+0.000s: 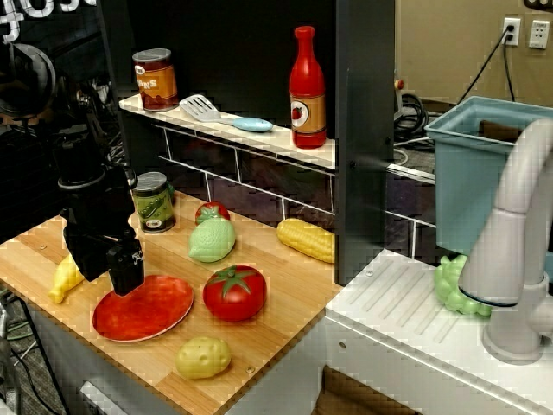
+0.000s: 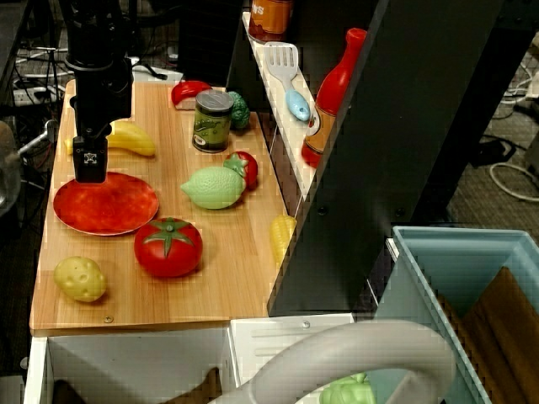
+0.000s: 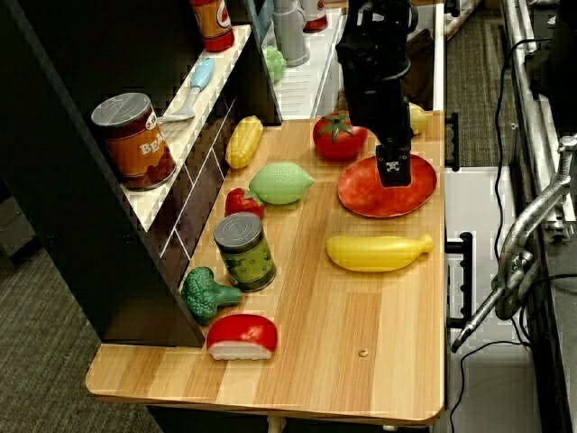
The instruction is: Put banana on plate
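Banana (image 3: 377,252) lay on wooden counter (image 3: 343,343), just beside plate (image 3: 361,194), apart. Gripper (image 3: 393,171) hung over plate; jaw state unclear.

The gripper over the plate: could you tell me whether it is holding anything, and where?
Nothing is held: the gripper hangs empty over the plate; the banana lies apart.

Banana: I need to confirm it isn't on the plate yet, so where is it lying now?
The banana lies on the wooden counter beside the plate, not on it, on the side away from the tomato.
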